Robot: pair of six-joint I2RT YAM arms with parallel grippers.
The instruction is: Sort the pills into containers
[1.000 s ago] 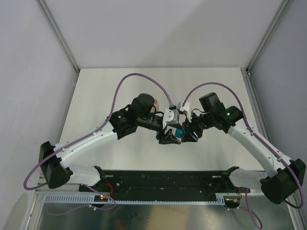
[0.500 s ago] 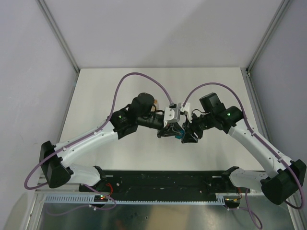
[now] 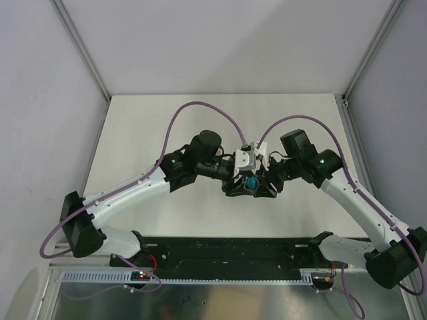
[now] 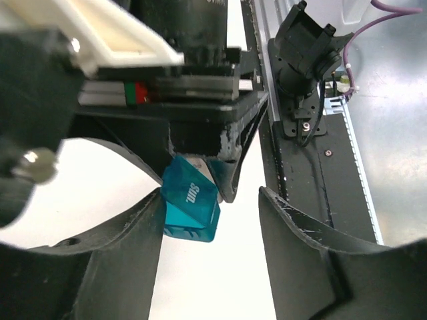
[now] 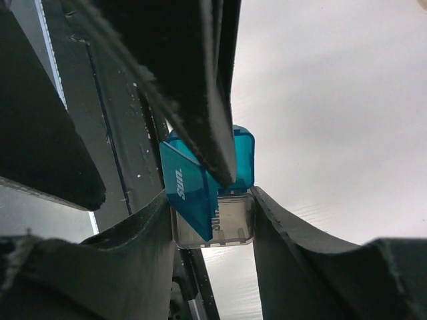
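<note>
Scant room: teal box point(image 4: 190, 207) amid fingers point(image 4: 300, 253)

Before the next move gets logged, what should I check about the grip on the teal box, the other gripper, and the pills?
1. Right gripper holds the teal box: ok. The box is pinched between its fingers.
2. Left gripper is free to act: ok. Its jaws stand apart, with the box against one finger only.
3. Box open enough to take a pill: cannot tell. A finger of the left gripper covers part of it in the right wrist view.
4. Pills located: not ok. None shows in any view.
5. Amber vial located: not ok. It is not visible, and the arms hide the table's middle.
</note>
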